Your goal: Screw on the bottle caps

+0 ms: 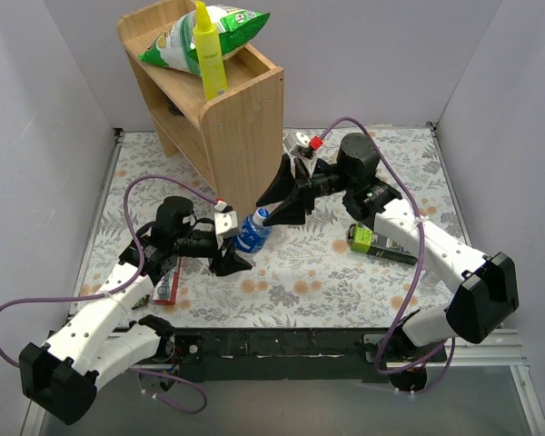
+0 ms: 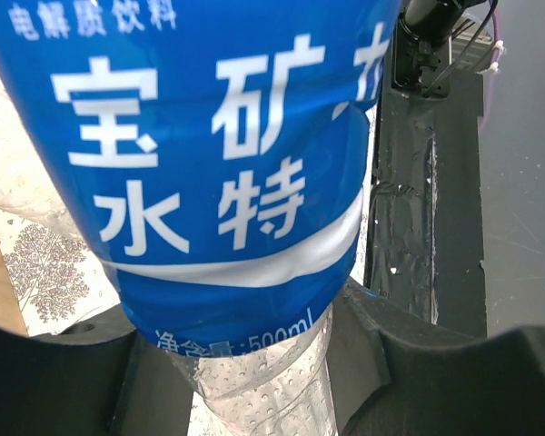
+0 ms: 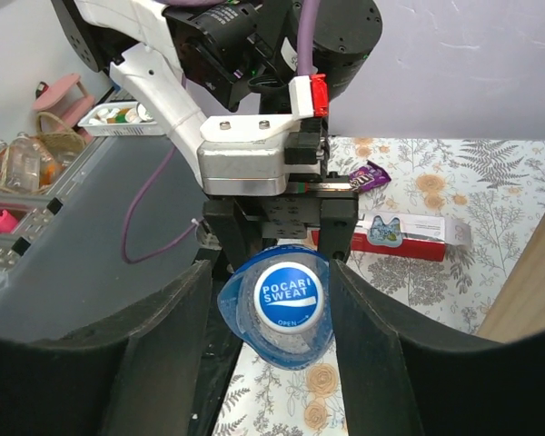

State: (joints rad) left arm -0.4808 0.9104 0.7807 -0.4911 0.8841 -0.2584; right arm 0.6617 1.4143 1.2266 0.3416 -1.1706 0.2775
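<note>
Shelf unit (image 1: 220, 118) of pale wood stands at the upper left of the top view, with a green snack bag (image 1: 209, 32) and a yellow bottle (image 1: 209, 54) on top; its lower shelf is in shadow and hard to read. Floral tablecloth (image 1: 291, 272) covers the table. Left gripper (image 1: 235, 243), left of centre, is clamped on the blue-labelled bottle (image 1: 252, 232), which is held tilted with its cap end toward the upper right. In the left wrist view the label fills the upper left and middle of the frame, cut off at the top, and only a strip of clear ribbed plastic shows between the dark fingers (image 2: 64, 381). Right gripper (image 1: 266, 209) reaches in from the right, its jaws spread to either side of the blue cap (image 3: 289, 295) with a gap on each side. The cap sits on the bottle's neck; whether it is threaded down cannot be told. A green-and-black box (image 1: 361, 238) lies partly hidden by the right arm
</note>
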